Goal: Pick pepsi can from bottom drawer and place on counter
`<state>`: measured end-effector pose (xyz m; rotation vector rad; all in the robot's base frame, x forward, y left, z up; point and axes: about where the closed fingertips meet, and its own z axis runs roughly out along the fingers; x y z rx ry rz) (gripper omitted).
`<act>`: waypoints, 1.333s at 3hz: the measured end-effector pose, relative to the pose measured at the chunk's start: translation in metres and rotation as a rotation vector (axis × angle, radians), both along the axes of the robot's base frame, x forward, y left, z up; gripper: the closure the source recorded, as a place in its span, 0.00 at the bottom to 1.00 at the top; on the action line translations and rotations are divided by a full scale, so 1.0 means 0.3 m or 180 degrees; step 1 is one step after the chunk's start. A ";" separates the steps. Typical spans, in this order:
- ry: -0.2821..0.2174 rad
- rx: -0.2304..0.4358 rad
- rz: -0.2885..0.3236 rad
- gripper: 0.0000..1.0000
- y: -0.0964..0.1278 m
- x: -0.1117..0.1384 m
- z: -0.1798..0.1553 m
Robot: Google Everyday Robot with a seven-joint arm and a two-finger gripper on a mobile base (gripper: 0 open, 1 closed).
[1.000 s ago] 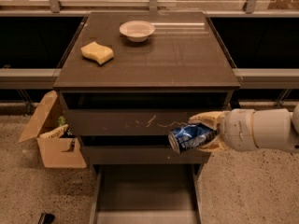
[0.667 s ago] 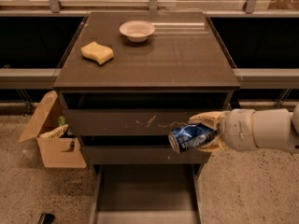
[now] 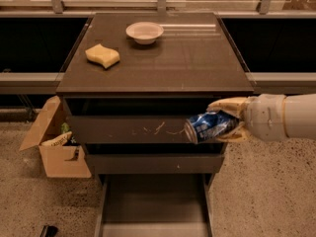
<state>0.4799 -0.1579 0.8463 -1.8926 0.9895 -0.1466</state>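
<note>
In the camera view, the hand [image 3: 215, 123] holds the can [image 3: 202, 127] sideways by its right end. The open bottom drawer [image 3: 153, 206] lies below the hand and the bench [image 3: 197, 58] above it. The can looks light, thin-walled and slick, so a gentle squeeze suits it.
</note>
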 end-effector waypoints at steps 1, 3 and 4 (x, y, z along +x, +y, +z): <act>-0.0150 -0.0023 -0.0031 1.00 -0.042 0.086 0.137; -0.0082 0.0322 -0.0184 1.00 0.027 0.353 0.245; 0.0075 0.0429 -0.0250 1.00 0.053 0.359 0.243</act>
